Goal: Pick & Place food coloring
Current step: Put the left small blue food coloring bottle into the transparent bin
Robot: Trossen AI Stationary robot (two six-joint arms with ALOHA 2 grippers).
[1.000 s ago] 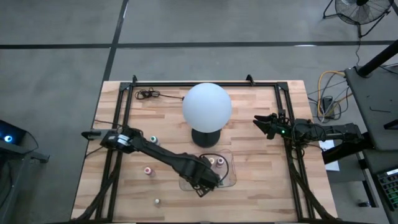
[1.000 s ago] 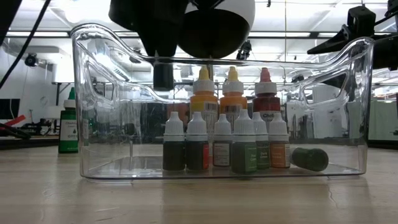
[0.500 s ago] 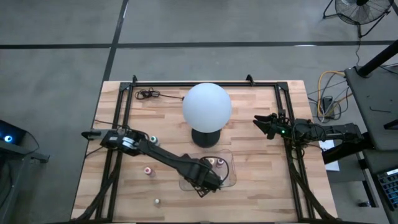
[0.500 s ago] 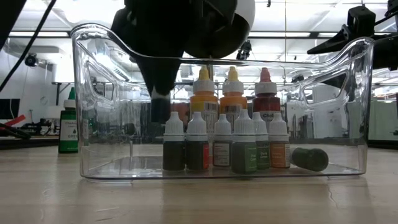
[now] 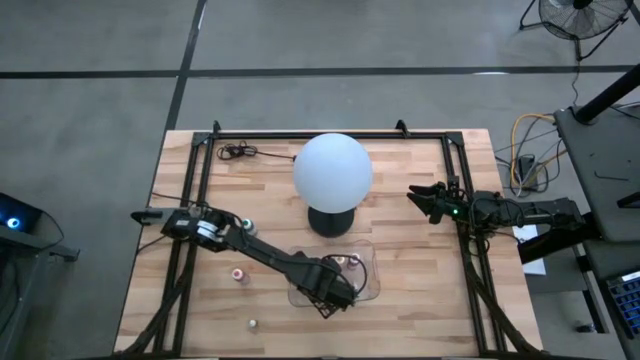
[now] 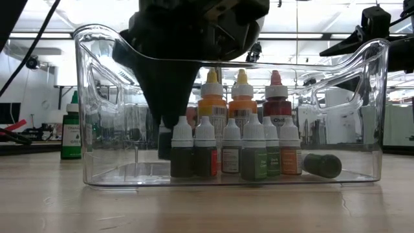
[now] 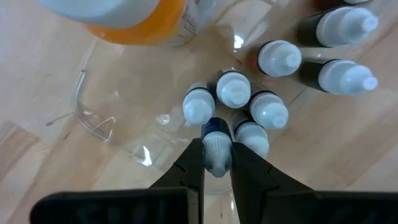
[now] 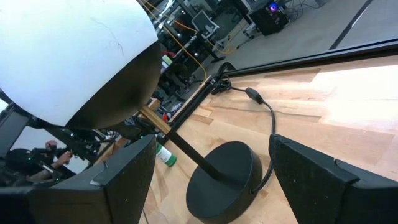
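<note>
Tray (image 6: 97, 175) crowded with bottles (image 6: 229, 154), left gripper (image 7: 216, 163) pinching one, globe (image 5: 332, 170) beside

From overhead, your left gripper (image 5: 335, 290) covers much of the tray (image 5: 368, 293); you cannot count the bottles (image 5: 352, 261) beneath it. The loose bottles (image 5: 237, 273) on the table are too small there to read labels. At table height the dark arm (image 6: 174, 71) blocks the tray's back left corner, and the globe (image 6: 255, 13) is mostly hidden behind the arm. In the left wrist view, the held bottle (image 7: 216, 146) shows only its cap and shoulder between the fingers (image 7: 191, 165); an orange bottle (image 7: 127, 18) is cropped and blurred. The right wrist view cuts off the globe and leaves the room behind it unreadable.
</note>
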